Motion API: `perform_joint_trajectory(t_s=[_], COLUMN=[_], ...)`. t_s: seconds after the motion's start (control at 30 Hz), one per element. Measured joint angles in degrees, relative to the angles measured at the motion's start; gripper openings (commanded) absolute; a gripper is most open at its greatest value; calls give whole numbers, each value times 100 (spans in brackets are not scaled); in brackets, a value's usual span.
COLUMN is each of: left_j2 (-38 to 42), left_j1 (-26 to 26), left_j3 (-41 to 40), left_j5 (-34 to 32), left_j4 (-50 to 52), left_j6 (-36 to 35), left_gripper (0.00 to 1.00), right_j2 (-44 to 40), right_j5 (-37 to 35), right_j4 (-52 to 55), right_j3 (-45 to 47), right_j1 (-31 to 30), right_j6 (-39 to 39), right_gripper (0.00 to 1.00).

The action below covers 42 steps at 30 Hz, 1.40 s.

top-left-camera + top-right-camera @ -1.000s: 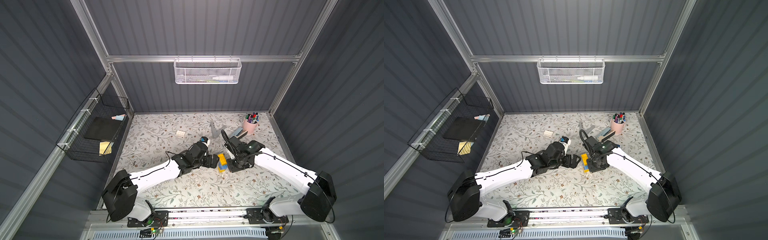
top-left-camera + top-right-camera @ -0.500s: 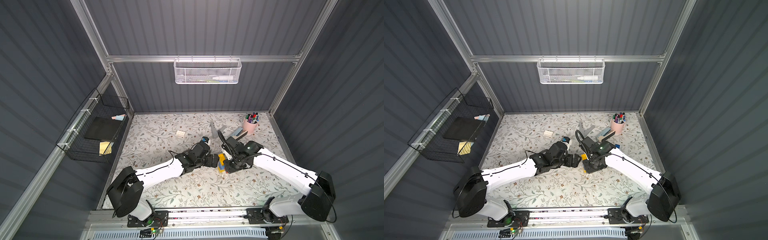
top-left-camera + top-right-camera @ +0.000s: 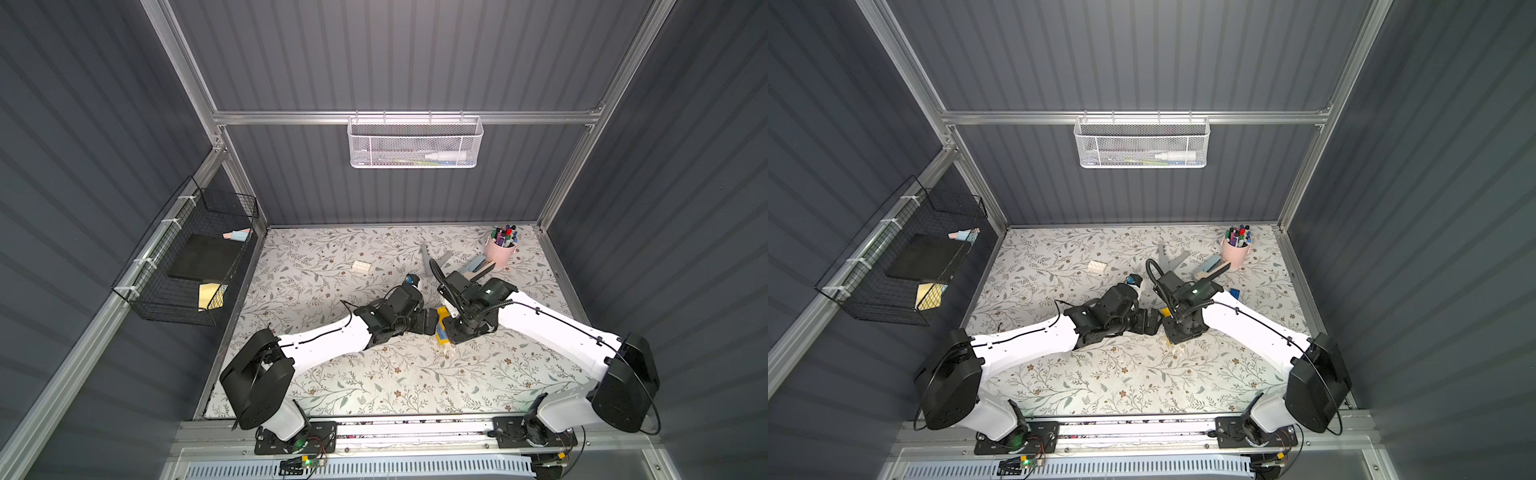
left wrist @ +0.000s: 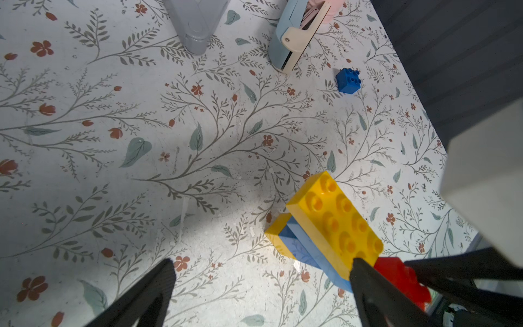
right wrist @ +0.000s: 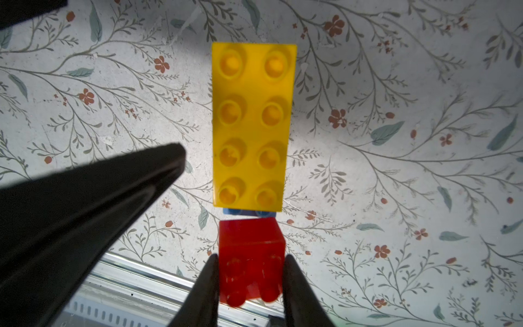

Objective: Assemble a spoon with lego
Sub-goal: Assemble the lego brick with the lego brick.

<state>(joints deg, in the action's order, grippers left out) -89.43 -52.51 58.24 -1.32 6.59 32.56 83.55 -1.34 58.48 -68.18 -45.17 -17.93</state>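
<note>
The spoon assembly (image 5: 252,124) lies on the floral mat as a long yellow lego brick stacked on a blue layer (image 4: 305,249) and a lower yellow brick (image 4: 276,235). It also shows in a top view (image 3: 442,326). My right gripper (image 5: 250,271) is shut on a red lego brick (image 5: 250,254), held just off the stack's near end. My left gripper (image 4: 263,263) is open, and one of its fingers (image 4: 365,283) is at the yellow brick's end. Both grippers meet at the stack in a top view, left gripper (image 3: 430,326) and right gripper (image 3: 455,332).
A loose blue brick (image 4: 348,80) lies near the right wall and a white brick (image 3: 361,266) at back left. A grey V-shaped piece (image 3: 432,259), a stapler (image 3: 478,264) and a pink pen cup (image 3: 500,249) stand at the back. A small blue-and-white piece (image 3: 412,279) is part of the left arm.
The left arm has shifted slightly, and its open gripper is still at the stack. The right gripper has shifted slightly over the stack, with the red brick still in it.
</note>
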Motion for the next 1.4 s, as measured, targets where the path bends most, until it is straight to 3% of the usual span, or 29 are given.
perform_joint_trajectory(t_s=[1.4], left_j2=[-2], left_j1=[0], left_j3=[-4], left_j5=[140], left_j4=[-61], left_j6=[0], left_gripper=[99], right_j2=[605], right_j5=[-761], right_j4=[413], right_j3=[-592], right_j1=[-413], right_j6=[87], right_gripper=[11])
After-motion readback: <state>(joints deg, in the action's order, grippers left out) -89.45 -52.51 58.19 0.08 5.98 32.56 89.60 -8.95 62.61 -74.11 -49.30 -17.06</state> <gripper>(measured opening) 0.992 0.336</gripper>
